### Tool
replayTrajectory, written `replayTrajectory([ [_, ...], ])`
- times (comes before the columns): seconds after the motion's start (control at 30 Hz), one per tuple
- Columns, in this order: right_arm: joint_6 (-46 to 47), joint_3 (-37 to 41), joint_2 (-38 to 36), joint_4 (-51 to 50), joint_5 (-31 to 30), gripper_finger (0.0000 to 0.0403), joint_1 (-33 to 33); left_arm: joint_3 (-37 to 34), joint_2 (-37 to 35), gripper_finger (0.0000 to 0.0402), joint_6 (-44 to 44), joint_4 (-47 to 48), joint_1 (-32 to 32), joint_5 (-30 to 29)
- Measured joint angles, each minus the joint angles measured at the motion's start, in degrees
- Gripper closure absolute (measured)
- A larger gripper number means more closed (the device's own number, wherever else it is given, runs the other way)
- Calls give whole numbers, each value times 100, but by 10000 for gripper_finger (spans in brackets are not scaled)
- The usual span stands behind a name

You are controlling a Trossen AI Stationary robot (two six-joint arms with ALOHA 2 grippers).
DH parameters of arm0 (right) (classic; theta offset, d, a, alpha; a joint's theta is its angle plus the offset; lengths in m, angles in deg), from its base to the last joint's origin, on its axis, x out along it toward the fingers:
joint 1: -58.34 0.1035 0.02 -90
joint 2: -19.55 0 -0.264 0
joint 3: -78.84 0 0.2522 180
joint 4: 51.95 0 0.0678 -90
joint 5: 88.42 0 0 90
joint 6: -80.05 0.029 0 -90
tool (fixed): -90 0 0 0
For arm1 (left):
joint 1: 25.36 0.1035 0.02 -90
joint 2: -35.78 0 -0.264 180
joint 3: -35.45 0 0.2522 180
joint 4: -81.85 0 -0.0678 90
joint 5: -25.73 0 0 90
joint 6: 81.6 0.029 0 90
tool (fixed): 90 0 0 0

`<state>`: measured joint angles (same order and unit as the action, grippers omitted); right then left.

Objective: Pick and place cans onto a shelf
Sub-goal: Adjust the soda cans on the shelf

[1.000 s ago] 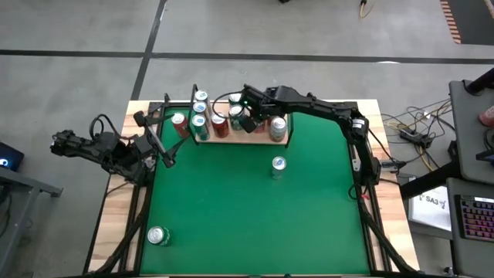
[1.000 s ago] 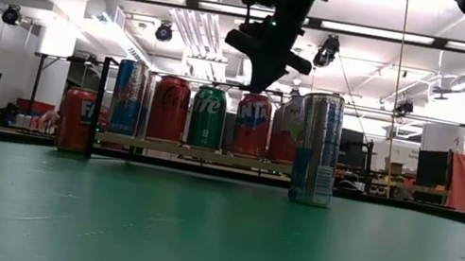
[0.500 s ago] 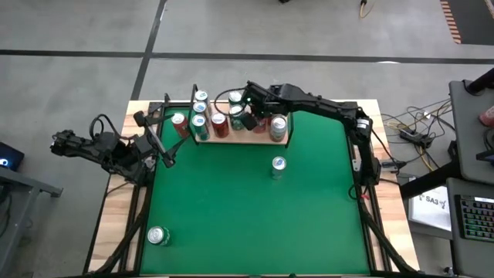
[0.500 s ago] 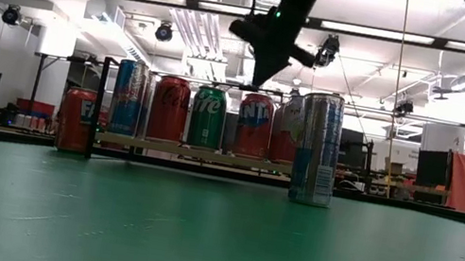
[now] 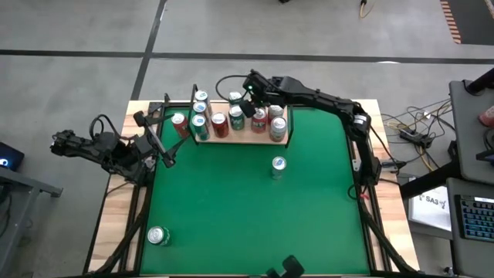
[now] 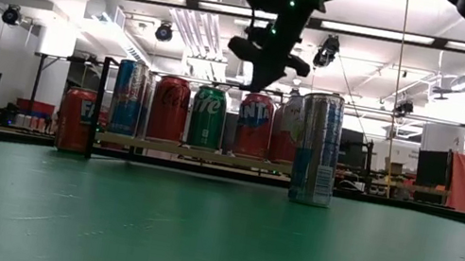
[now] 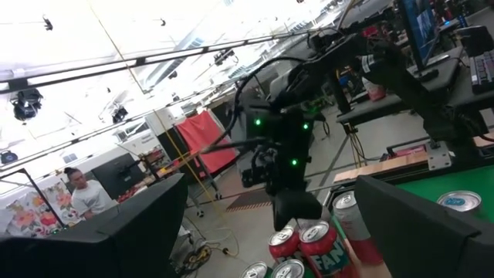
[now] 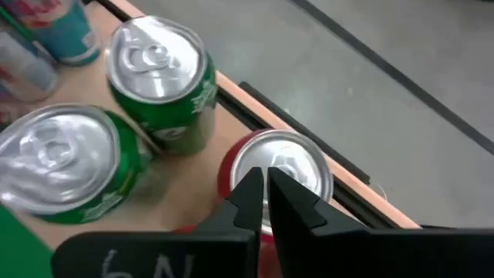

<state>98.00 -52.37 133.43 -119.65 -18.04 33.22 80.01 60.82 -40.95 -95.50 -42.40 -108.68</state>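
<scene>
Shifted toward the shelf's (image 5: pixel 231 141) back edge, right end effector (image 8: pixel 262 189) hovers closed over red can (image 8: pixel 279 166)

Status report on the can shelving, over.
Right gripper shut, empty, above a red can on the shelf. Left gripper open at table's left edge. Three cans still loose; nothing in the way.

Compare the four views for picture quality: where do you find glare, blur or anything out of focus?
Low view: ceiling lights glare, cans on the shelf stay readable. Left wrist view: bright ceiling washes out, own fingers are dark blurs. Right wrist view: right gripper and nearest green can look soft. High view: evenly lit.
</scene>
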Motion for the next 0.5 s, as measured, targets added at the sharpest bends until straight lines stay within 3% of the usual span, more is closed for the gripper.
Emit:
replayTrajectory([
  [0.5,197,39,185,-317,-30,390,-2,2,0,45,-2,0,4,0],
])
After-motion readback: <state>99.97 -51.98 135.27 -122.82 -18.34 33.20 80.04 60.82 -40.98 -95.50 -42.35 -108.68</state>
